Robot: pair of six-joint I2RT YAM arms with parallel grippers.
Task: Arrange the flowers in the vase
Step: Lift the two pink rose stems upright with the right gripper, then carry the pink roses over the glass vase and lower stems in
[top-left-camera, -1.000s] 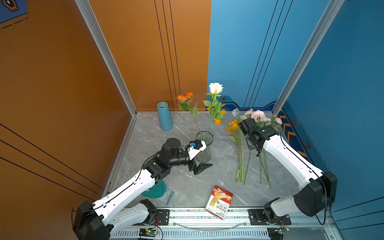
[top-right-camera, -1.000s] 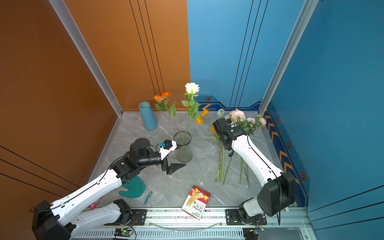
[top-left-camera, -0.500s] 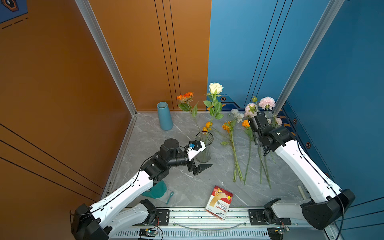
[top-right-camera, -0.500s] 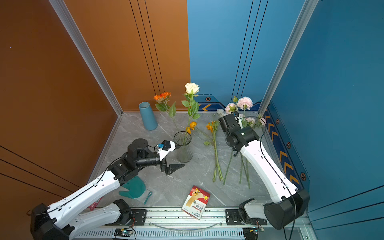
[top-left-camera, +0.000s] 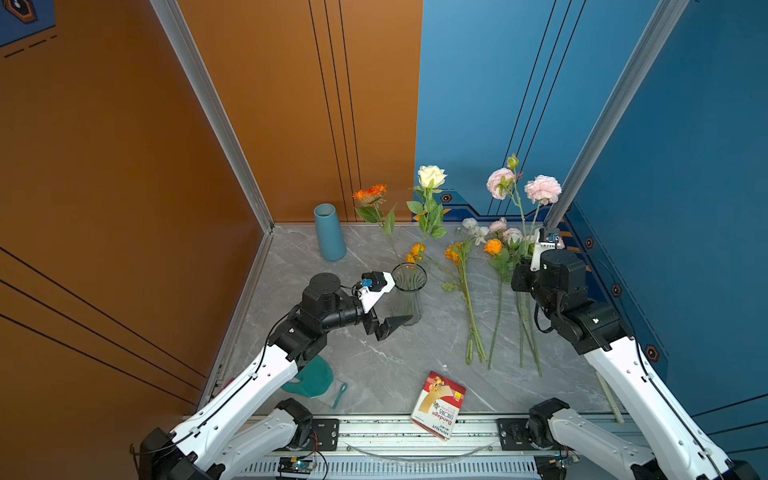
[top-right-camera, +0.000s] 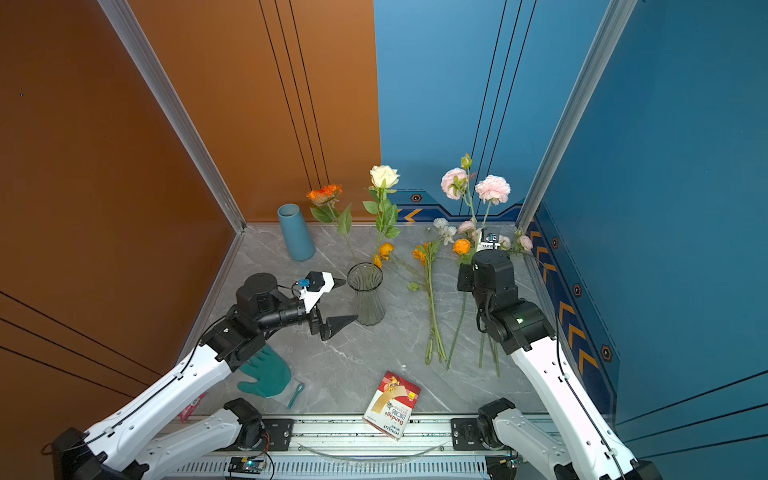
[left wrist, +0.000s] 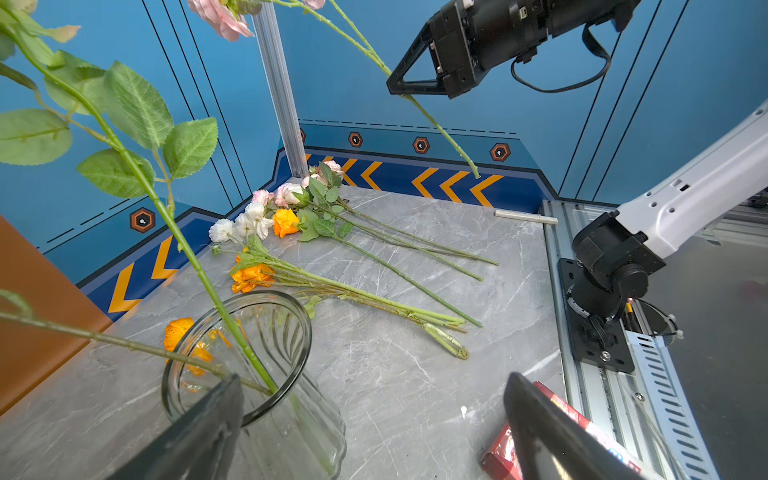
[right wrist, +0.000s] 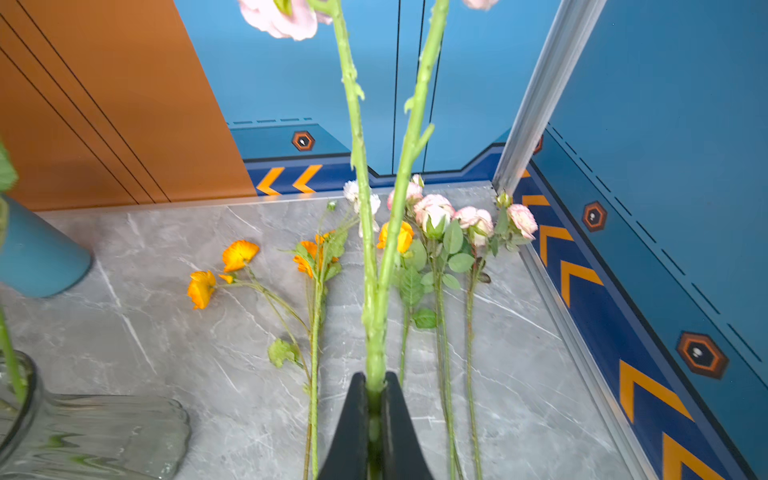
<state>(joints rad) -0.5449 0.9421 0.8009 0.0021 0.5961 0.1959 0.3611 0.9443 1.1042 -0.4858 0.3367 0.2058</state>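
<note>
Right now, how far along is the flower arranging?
Done: two stems, a cream rose and an orange flower, stand in the glass vase. In hand: the right gripper is shut on a pink flower stem, held clear of the table; the left gripper is open beside the vase. Left: several loose flowers lie on the table.
</note>
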